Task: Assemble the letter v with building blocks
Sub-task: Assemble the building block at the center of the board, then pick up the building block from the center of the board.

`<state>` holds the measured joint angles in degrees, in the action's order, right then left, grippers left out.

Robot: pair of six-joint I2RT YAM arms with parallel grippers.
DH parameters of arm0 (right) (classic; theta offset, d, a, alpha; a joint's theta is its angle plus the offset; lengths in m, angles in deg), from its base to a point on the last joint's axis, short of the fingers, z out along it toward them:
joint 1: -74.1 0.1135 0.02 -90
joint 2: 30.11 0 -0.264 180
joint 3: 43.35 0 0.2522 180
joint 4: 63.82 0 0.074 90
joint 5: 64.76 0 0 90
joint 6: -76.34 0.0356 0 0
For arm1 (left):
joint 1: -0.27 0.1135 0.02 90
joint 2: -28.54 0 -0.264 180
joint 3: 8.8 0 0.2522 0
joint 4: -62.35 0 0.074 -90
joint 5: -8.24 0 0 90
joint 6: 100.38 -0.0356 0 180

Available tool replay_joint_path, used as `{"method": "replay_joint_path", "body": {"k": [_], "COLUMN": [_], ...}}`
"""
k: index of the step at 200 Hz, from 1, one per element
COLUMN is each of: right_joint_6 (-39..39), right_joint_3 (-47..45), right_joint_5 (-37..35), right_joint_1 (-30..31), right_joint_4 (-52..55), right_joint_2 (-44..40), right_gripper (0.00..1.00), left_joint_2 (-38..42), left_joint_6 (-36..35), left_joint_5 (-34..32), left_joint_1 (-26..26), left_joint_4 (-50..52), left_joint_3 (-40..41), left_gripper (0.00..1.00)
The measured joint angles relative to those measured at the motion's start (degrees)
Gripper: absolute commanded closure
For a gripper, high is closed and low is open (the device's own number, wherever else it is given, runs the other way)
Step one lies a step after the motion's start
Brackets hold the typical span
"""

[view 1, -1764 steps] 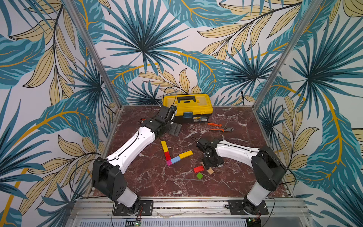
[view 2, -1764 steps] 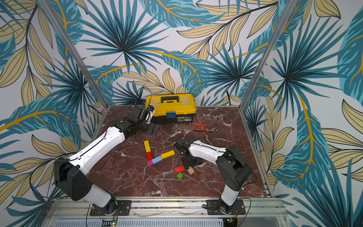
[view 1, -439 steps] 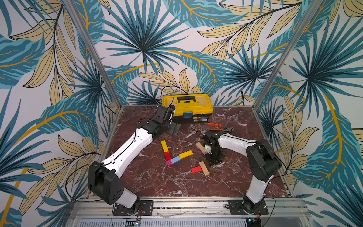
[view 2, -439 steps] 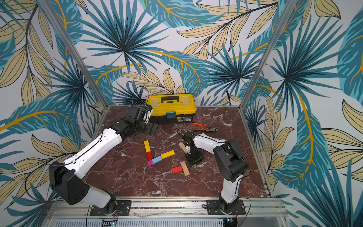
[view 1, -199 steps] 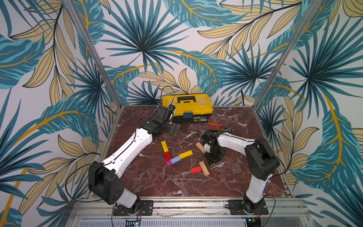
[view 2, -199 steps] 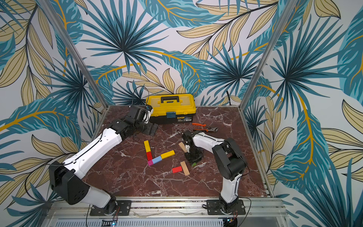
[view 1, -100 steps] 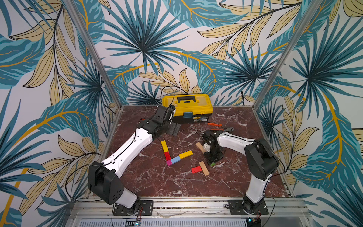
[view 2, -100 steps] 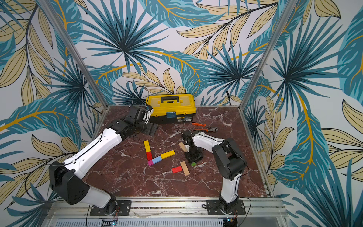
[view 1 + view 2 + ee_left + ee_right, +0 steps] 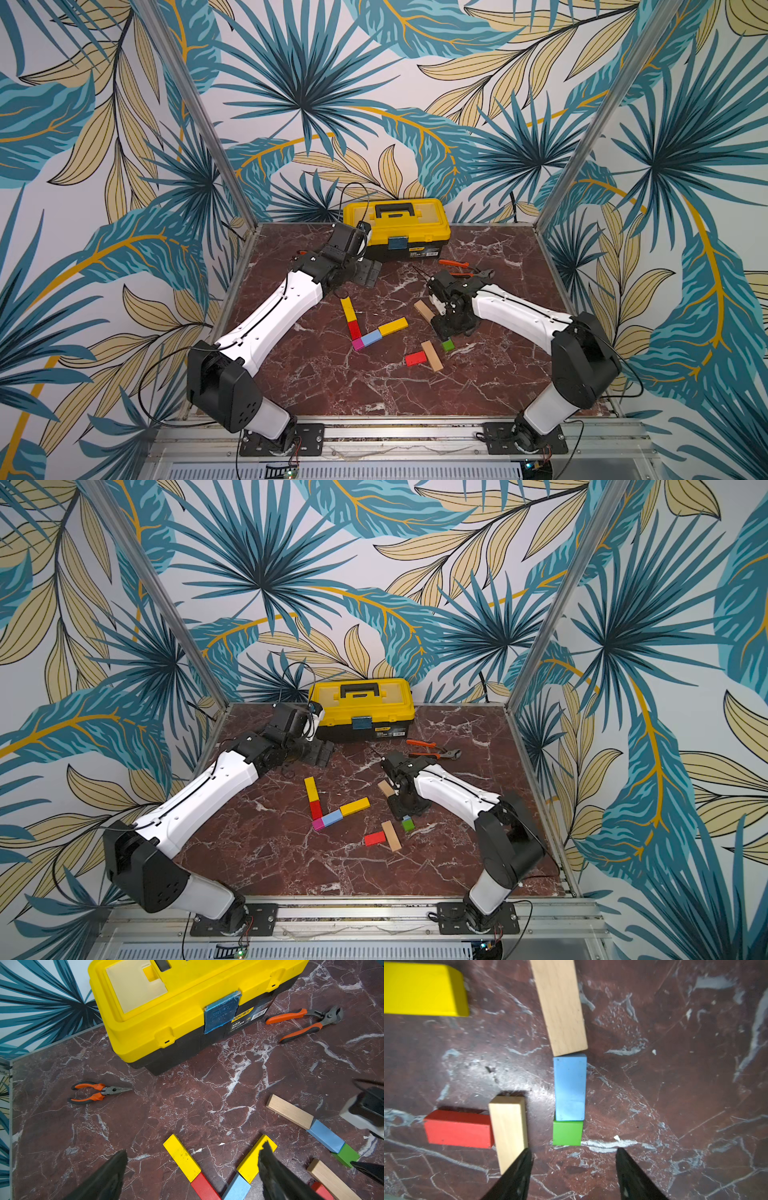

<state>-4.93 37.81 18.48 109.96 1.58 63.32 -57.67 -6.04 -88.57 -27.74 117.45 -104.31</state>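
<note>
The building blocks lie on the marble table. A V of yellow bar, red, magenta cube, light-blue and yellow bar sits left of centre. In the right wrist view a tan bar, a light-blue block and a green cube stand end to end. My right gripper hangs open just past the green cube, touching nothing. A red block and a second tan bar lie beside it. My left gripper is open above the V's far end.
A yellow toolbox stands at the back of the table. Orange-handled cutters lie behind my right arm. Orange-handled pliers lie at the back left, near the table edge.
My right gripper has opened and let go of the green cube, which now shows at the end of the light-blue block. The left arm has not moved.
</note>
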Motion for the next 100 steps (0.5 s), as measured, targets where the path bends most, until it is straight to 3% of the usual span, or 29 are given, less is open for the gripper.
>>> {"method": "replay_joint_path", "body": {"k": [44,100], "right_joint_6": [-0.44,-2.75], "right_joint_3": [-0.28,-1.97], "right_joint_5": [-2.01,1.01], "right_joint_1": [9.92,14.45], "right_joint_4": [0.26,-2.69], "right_joint_2": [-1.03,-0.87], "right_gripper": [0.32,0.32], "left_joint_2": [0.00,0.00], "left_joint_6": [0.02,0.63], "left_joint_5": [-0.09,-1.79], "left_joint_1": [0.00,1.49], "left_joint_4": [0.00,0.00], "left_joint_3": [0.00,0.00], "left_gripper": [0.01,0.01]}}
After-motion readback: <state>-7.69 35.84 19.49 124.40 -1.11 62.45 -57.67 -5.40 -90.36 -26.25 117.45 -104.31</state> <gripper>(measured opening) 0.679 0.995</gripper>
